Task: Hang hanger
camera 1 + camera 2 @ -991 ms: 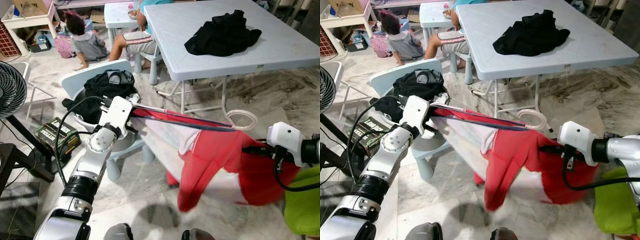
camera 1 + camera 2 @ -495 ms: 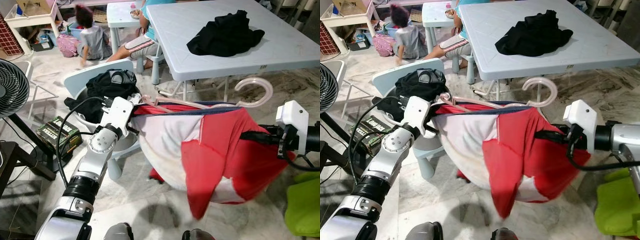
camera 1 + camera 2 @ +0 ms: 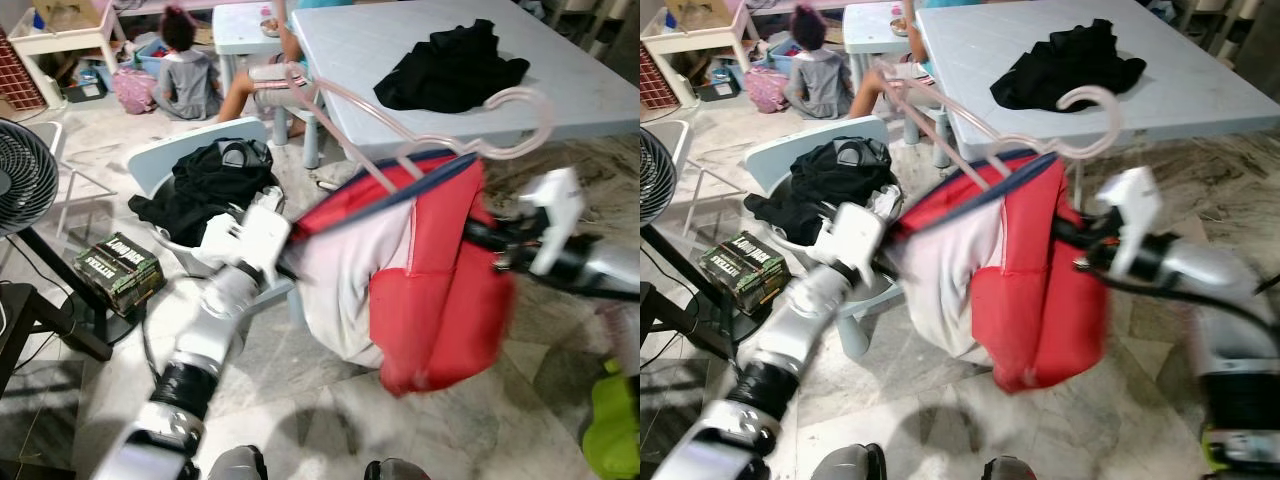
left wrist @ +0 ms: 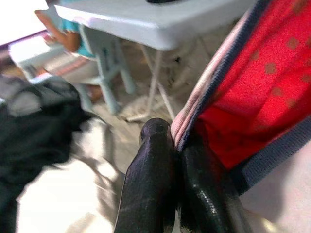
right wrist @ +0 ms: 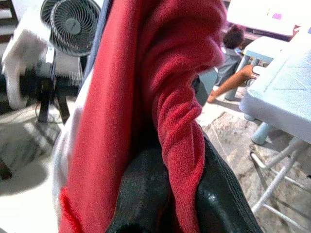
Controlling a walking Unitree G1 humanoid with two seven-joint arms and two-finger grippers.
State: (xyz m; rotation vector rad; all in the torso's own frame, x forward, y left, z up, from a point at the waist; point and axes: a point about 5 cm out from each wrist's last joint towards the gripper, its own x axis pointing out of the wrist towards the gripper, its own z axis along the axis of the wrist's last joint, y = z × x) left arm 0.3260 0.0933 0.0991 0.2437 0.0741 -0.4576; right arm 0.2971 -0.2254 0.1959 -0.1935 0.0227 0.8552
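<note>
A pale pink hanger (image 3: 345, 115) sits tilted inside the neck of a red and white shirt (image 3: 440, 270), its hook (image 3: 525, 105) up in front of the table edge. My left gripper (image 3: 288, 238) is shut on the shirt's navy-trimmed edge, seen close up under the fingers (image 4: 150, 165) in the left wrist view. My right gripper (image 3: 478, 236) is shut on the red cloth at the shirt's right side, and red fabric (image 5: 180, 121) bunches between its fingers (image 5: 146, 194). The shirt hangs in the air between both arms.
A light-blue table (image 3: 340, 40) with a black garment (image 3: 450, 65) stands behind. A white basket (image 3: 150, 165) of dark clothes (image 3: 215, 180) is at left, with a fan (image 3: 20, 190) and a box (image 3: 118, 272). People (image 3: 185, 75) sit beyond.
The right gripper has lifted the shirt and hanger. The hanger has tilted, its left arm swinging up and its hook rising to table height. The right gripper has moved left, bunching the shirt.
</note>
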